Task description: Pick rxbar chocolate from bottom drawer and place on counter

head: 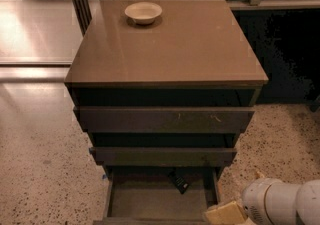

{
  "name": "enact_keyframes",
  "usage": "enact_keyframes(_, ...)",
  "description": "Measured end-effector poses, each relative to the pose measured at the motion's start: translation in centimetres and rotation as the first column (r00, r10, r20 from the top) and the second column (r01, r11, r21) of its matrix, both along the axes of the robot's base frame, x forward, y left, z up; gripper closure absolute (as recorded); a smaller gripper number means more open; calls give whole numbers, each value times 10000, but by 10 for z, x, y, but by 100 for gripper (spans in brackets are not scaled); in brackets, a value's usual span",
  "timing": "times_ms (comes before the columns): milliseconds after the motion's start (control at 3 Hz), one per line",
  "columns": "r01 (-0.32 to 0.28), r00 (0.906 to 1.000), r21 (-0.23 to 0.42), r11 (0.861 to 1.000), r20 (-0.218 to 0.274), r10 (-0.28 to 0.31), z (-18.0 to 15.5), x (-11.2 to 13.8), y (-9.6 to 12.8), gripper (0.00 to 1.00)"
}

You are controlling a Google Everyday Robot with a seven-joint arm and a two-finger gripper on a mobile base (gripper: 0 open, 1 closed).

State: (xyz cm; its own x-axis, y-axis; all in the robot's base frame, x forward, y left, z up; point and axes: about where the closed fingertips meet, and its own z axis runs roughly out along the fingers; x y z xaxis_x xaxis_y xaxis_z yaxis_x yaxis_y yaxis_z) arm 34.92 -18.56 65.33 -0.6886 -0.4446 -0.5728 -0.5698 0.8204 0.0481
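Cabinet as I see it from the front and above. The bottom drawer stands pulled out at lower centre. The rxbar chocolate lies askew on its floor at the back, right of middle. My gripper sits at the lower right of the frame, just beside the drawer's right wall; I cannot tell how wide it stands. A bowl rests at the upper left of the tan surface

Dim, warm indoor light. The glossy tan-brown square counter carried a soft sheen. Strong glare sat on the polished floor far left. The dark grey bottom drawer was shadowed at its far end. Far right was black and blocky. The white-and-tan gripper was lit, near right.
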Motion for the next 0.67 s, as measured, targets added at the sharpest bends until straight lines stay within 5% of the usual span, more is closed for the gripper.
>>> enact_keyframes(333, 596, 9980, 817, 9949, -271, -575, -61, -3, 19, 0)
enact_keyframes(667, 1102, 9938, 1077, 9881, 37, -1113, -80, 12, 15, 0)
